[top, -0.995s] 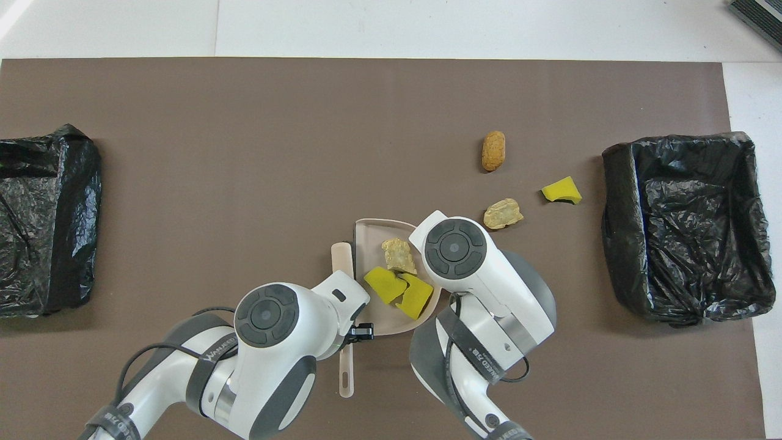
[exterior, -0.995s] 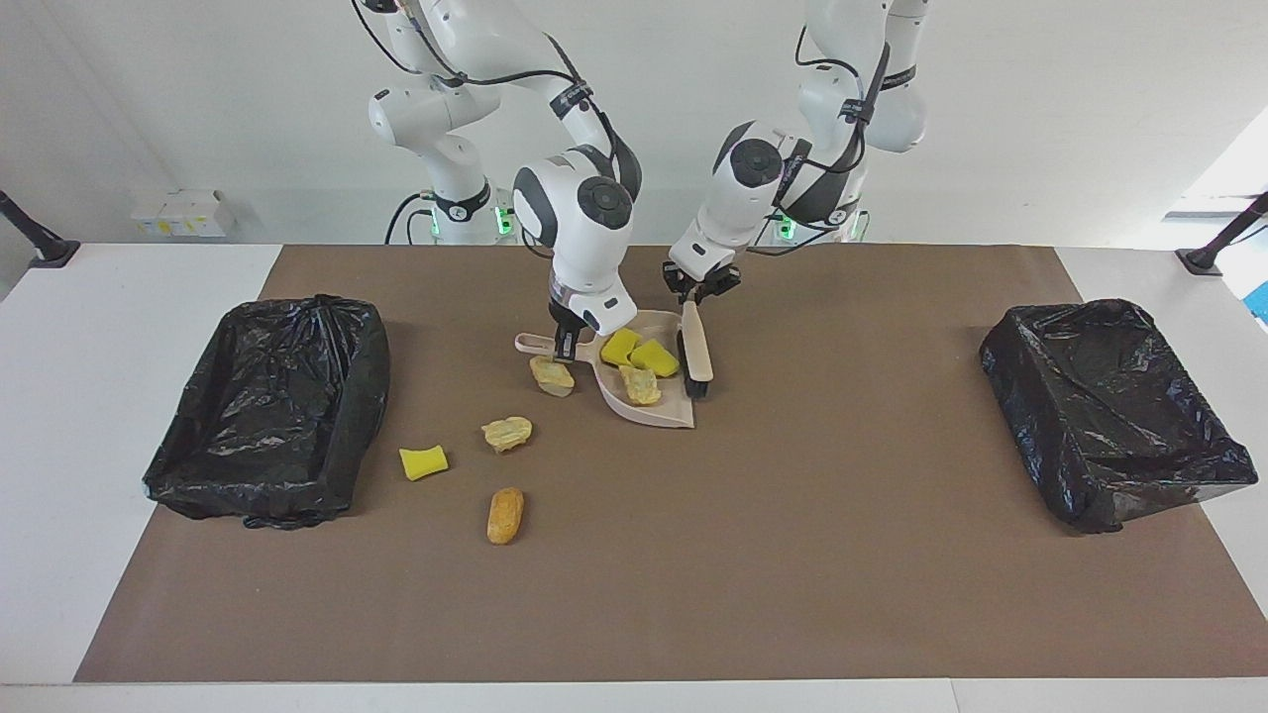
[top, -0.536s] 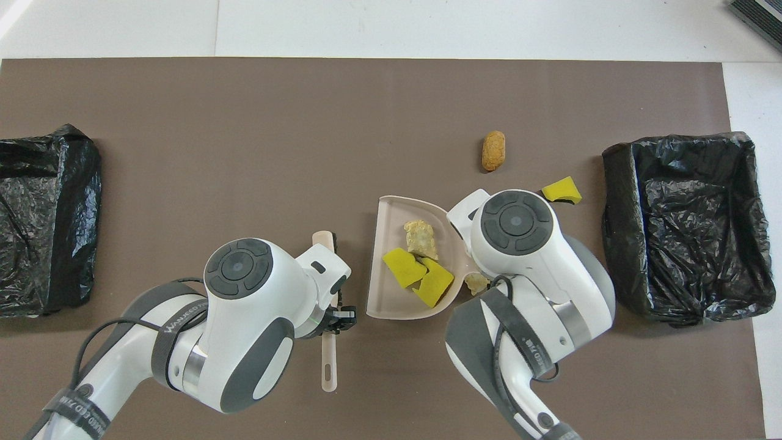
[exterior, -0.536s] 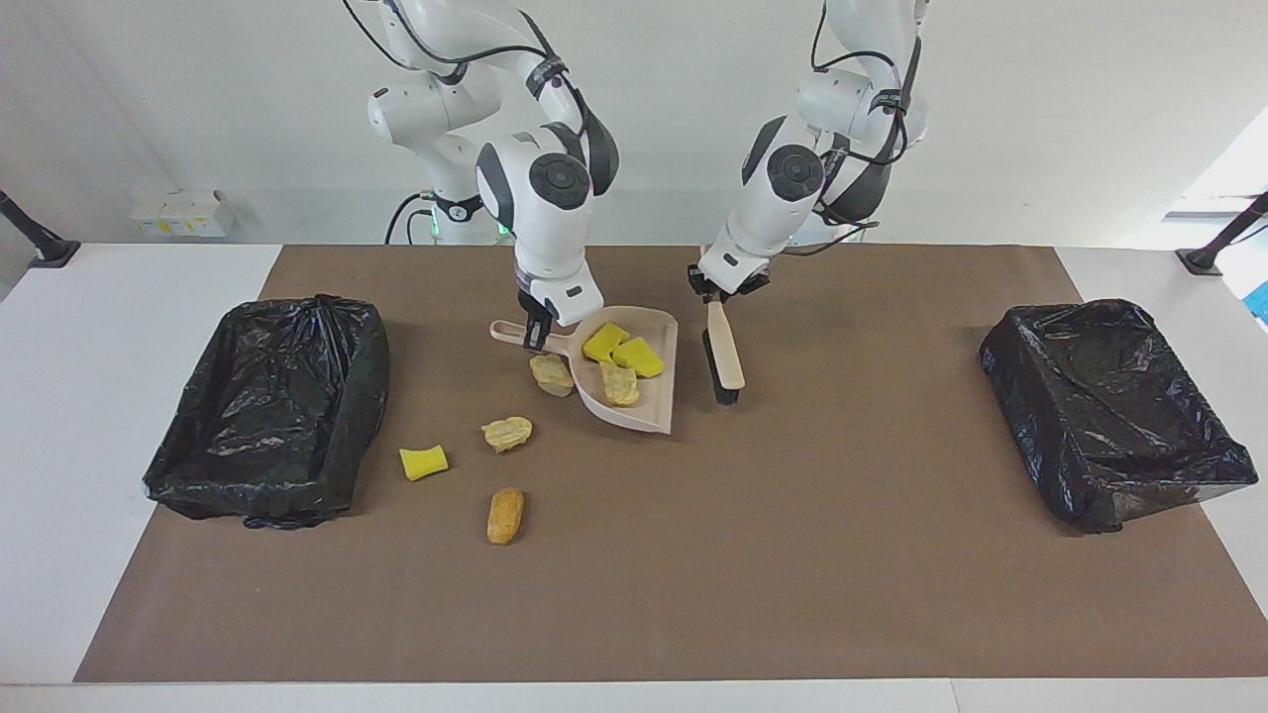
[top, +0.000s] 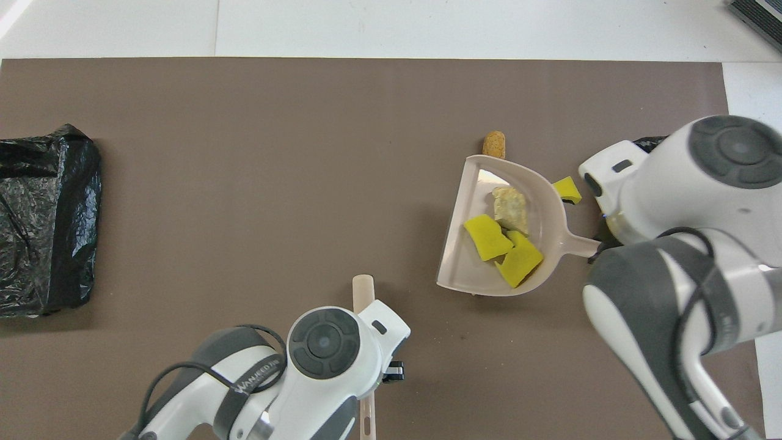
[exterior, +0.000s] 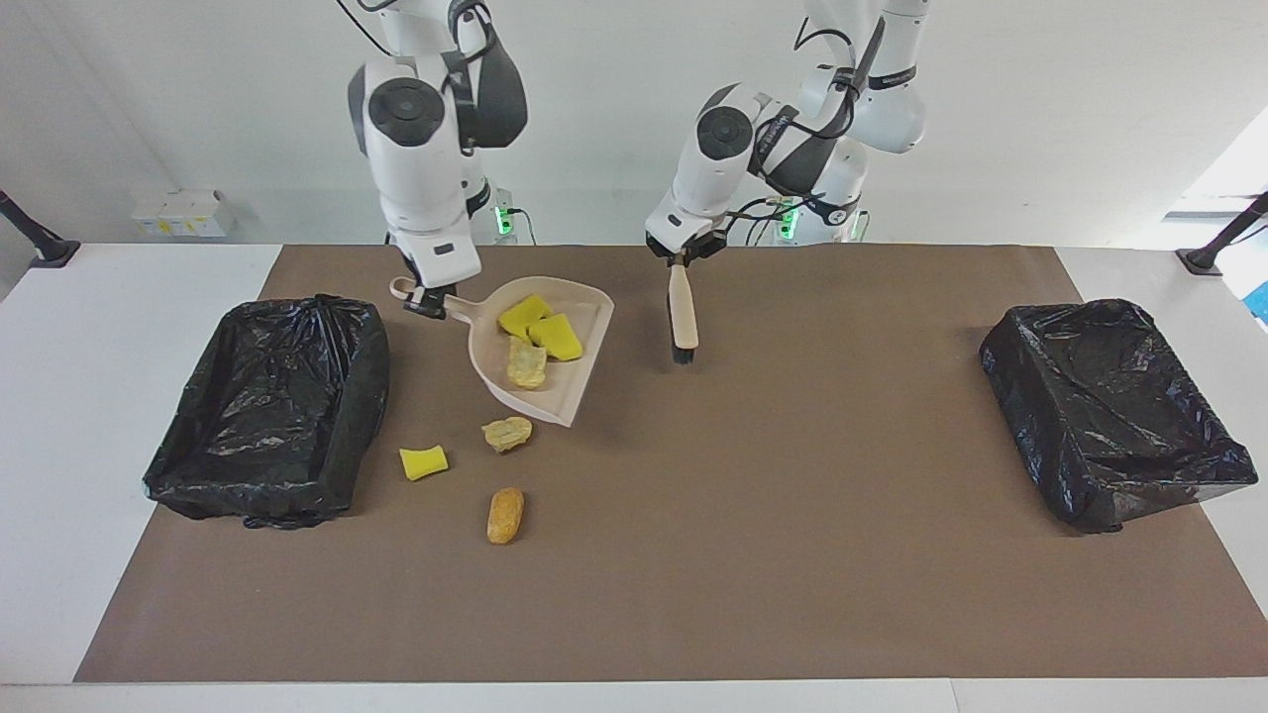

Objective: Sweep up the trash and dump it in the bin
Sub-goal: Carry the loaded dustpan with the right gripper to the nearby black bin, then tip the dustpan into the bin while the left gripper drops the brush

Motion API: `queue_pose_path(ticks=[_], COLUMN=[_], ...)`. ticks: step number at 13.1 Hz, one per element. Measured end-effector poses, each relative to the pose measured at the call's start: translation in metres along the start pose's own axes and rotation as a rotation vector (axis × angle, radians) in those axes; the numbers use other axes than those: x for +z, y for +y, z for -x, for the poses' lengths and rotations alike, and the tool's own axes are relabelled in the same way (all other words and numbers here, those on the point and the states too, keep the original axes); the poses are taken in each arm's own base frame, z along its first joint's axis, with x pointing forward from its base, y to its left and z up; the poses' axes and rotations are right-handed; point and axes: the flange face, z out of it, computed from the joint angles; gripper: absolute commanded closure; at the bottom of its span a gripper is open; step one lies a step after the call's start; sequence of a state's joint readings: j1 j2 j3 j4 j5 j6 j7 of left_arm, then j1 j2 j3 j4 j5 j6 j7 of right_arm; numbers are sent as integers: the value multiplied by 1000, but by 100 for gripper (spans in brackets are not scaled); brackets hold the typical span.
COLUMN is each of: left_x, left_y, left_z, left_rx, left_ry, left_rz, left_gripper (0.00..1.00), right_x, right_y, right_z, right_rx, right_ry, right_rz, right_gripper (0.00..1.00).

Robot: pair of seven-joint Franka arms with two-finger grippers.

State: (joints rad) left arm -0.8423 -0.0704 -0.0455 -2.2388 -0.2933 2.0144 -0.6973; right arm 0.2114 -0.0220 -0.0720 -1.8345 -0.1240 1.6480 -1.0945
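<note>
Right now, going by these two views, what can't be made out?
All in the overhead view:
- Bin at the right arm's end: almost wholly covered by the right arm.
- Loose beige chunks: hidden under the raised dustpan; orange lump half covered.
- Other bin: cut off by the edge.
- Right gripper and left gripper: largely hidden beneath their own wrists.

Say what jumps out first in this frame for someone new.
The beige dustpan, raised by the right gripper at its handle, carries two yellow sponge pieces and a beige chunk beside the black-lined bin at the right arm's end. The left gripper dangles the brush mid-table. Four scraps lie loose on the brown mat.
</note>
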Motion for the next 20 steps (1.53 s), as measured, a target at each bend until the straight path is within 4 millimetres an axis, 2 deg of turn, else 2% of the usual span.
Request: queue_pose_path(ticks=[1,3,6,7,8,10,12,14,18,20], left_x=[12,35,49,54,58,59,43,22,-16,-40], left_y=[10,17,9,7,6,3,-7,-29,-83,-106], left_z=[14,31,35,37,38,34,15,-16,-74,-94], left_rx=[-6,-55,-88,-87,-85,-95,-140,-201,-187,-138], left_ry=[5,19,19,20,24,31,45,65,122,148], left_rz=[-8,-16,-26,-29,-28,-20,11,48,81,75], left_gripper=[100,100,100,53,1,0,0,0,0,0], right_x=[-3,5,21,23,24,16,8,18,33,46], right_y=[15,41,63,68,72,80,89,95,107,112], right_z=[37,118,215,240,261,297,327,346,344,341], right_rx=[-2,13,70,79,71,16,-54,-105,-201,-261], right_ry=[12,33,53,39,4,-89,-157,-205,-382,-460], right_rz=[-2,-12,19,51,82,135,192,193,168,180], right_gripper=[100,100,100,100,100,100,100,100,100,100])
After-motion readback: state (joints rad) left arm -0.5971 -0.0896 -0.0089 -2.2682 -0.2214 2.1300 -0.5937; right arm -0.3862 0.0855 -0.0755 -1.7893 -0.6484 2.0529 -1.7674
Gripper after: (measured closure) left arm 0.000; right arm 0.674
